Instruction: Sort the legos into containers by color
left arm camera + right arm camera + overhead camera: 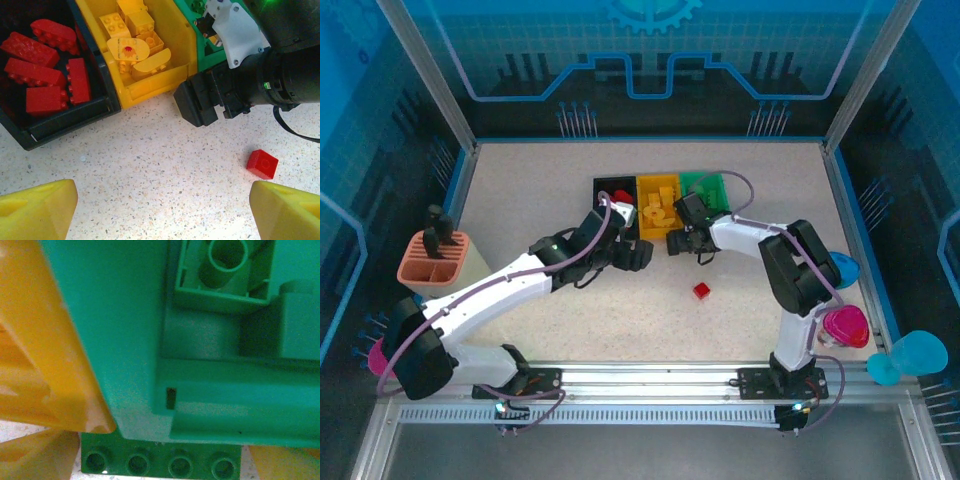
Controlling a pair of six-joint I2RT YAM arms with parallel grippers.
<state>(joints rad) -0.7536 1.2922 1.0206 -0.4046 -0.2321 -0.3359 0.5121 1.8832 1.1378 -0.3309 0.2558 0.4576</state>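
Note:
The black bin (612,187), yellow bin (658,195) and green bin (706,187) stand in a row. In the left wrist view the black bin (65,120) holds several red legos (37,75) and the yellow bin (150,82) holds several yellow legos (132,47). One red lego (701,291) (262,163) lies loose on the table. My left gripper (636,257) (162,210) hovers open over bare table. My right gripper (678,240) (160,465) is low at the green bin's near wall (125,315), open, its fingers close on either side of a green lego (160,462) lying on the table.
An orange-topped slotted holder (435,258) stands at the far left. Pink (847,327) and blue cups (918,355) sit at the right edge near the right arm's base. The two grippers are close together in front of the bins.

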